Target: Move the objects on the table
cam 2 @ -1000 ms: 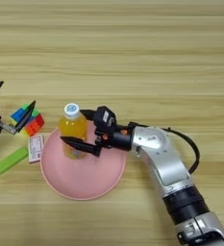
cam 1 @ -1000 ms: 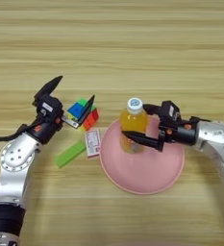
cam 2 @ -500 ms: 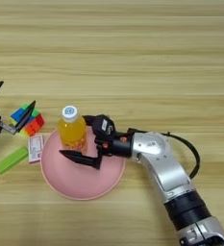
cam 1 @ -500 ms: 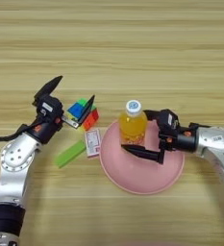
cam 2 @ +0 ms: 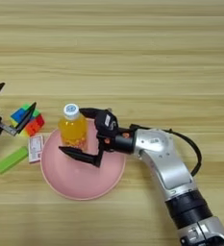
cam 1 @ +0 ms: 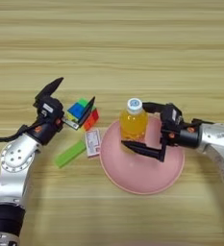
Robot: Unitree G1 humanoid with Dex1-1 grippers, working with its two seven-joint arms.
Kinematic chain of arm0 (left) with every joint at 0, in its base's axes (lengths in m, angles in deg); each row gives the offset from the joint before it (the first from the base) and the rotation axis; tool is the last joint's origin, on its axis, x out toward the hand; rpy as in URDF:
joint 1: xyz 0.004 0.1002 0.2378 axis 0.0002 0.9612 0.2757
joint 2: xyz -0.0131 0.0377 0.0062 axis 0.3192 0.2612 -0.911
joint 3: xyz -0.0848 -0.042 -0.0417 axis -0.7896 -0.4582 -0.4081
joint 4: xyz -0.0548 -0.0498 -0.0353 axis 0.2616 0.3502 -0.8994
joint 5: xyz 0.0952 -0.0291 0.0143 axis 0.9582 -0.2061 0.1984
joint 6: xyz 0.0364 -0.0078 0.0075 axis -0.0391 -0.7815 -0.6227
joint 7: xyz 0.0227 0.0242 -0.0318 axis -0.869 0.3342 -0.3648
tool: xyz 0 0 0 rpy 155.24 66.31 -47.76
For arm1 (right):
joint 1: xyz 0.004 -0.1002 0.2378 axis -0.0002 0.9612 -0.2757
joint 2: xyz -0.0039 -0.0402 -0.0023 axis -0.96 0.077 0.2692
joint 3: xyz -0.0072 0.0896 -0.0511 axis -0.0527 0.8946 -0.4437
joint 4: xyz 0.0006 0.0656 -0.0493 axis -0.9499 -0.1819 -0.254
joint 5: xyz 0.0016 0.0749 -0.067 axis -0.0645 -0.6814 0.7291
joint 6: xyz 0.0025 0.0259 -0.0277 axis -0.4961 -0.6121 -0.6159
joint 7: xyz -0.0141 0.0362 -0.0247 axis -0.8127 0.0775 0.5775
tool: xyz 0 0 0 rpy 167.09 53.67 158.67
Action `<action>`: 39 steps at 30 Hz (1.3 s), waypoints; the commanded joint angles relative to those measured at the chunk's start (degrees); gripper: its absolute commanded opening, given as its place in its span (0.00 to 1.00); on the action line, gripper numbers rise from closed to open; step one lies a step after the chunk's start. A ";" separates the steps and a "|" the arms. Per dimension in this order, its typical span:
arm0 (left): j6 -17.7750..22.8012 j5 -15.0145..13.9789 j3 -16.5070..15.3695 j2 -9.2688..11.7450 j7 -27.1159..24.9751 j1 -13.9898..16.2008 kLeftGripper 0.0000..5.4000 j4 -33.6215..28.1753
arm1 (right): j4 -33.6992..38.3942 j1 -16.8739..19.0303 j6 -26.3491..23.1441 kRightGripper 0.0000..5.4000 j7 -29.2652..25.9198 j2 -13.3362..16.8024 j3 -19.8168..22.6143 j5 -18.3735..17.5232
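An orange-drink bottle (cam 1: pixel 132 124) with a white cap stands upright on the left part of a pink plate (cam 1: pixel 143 185). My right gripper (cam 1: pixel 133 124) reaches in from the right and is open, one finger behind the bottle's neck and the other low in front of it, neither pressing on it. The multicoloured puzzle cube (cam 1: pixel 81 114) sits left of the plate. My left gripper (cam 1: pixel 69 99) is open beside it, with one finger lying across the cube's top and the other raised to the left. A flat lime-green block (cam 1: pixel 70 153) lies below the cube.
A small white and red card (cam 1: pixel 92 142) lies between the green block and the plate's left rim. The wood-grain table (cam 1: pixel 132 43) stretches bare behind everything. My right forearm (cam 2: pixel 166 163) runs down to the lower right.
My right gripper's fingers have spread away from the bottle and the hand has stayed in about the same place; the bottle stands alone on the plate. My left arm has held still.
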 commanded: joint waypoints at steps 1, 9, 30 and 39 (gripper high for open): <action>0.60 0.07 0.42 0.52 -0.72 -0.29 1.00 0.46 | 1.49 -1.49 0.28 0.99 0.09 -0.01 1.51 -1.34; 3.19 -1.17 1.11 0.55 -3.12 0.09 1.00 0.90 | 2.61 -2.56 0.56 0.99 0.77 -0.58 3.47 -2.82; 13.17 -0.23 1.54 0.92 -2.85 0.26 1.00 3.36 | 9.52 -1.94 0.10 0.99 1.21 0.39 5.28 -6.00; 14.32 -0.18 1.49 1.08 -2.38 0.08 1.00 3.85 | 10.52 -1.69 -0.06 0.99 1.35 0.58 5.31 -6.24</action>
